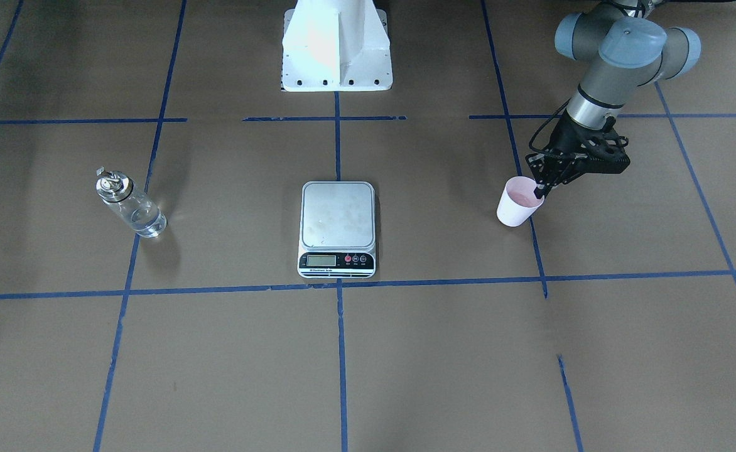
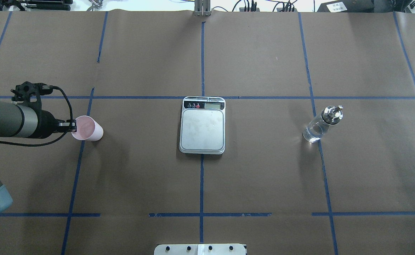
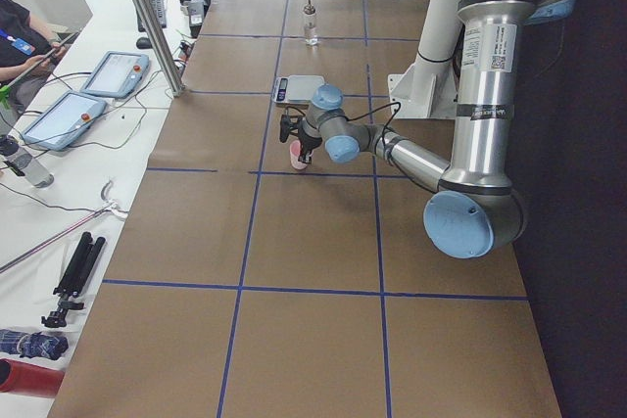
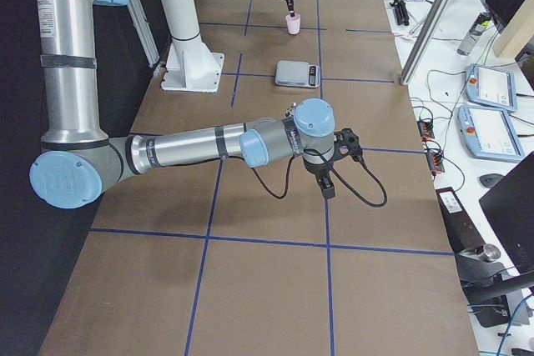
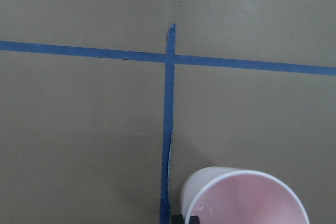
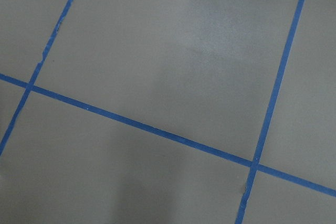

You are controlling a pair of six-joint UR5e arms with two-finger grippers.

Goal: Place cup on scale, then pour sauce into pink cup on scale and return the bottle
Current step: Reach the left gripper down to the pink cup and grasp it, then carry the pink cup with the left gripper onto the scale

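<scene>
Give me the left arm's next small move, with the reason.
Probably keep the left tool closed on the rim wall of the cup, as it is already pinched. Its tips sit at the rim, one seemingly inside, and they pinch it. The cup is on the table, apart from the scale, whose platform is bare, so securing the cup comes first.

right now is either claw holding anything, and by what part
The left claw pinches the cup by its rim, on the side away from the scale, one finger apparently inside. Nothing shows in the right claw.
</scene>
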